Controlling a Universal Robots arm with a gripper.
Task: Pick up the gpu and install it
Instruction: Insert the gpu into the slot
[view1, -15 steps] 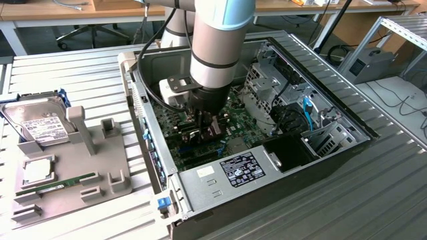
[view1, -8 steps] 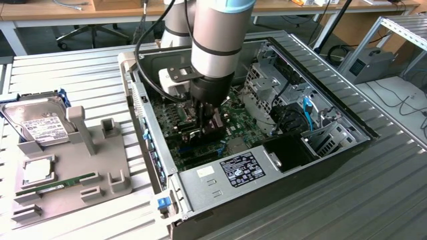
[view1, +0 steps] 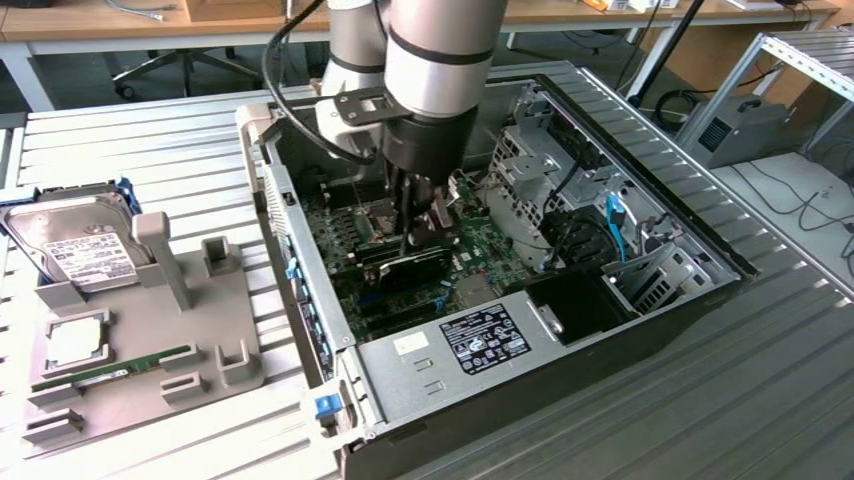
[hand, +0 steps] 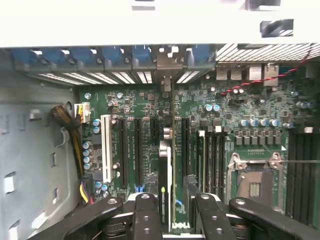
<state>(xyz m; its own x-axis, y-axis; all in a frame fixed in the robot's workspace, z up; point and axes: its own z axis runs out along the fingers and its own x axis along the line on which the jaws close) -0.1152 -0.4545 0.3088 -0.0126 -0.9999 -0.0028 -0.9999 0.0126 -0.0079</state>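
Observation:
The gpu (hand: 165, 170) stands on edge among the motherboard's expansion slots. Its silver end bracket (hand: 167, 65) sits against the case's rear slot openings. In the exterior view the gpu (view1: 404, 268) is a dark card low inside the open computer case (view1: 667, 300), directly under my gripper (view1: 416, 238). In the wrist view my gripper (hand: 176, 212) straddles the card's upper edge. One finger (hand: 145, 215) lies close beside the card. A strip of green board shows between the card and the other finger (hand: 209, 215). The jaws stand open.
Inside the case are an empty CPU socket (hand: 255, 180), black RAM slots (hand: 212, 160), a white slot (hand: 105, 147), cable bundles (hand: 67, 125) and drive cages (view1: 534, 180). Beside the case, a grey holder (view1: 160, 340) carries a hard drive (view1: 80, 245) and a green RAM stick (view1: 114, 368).

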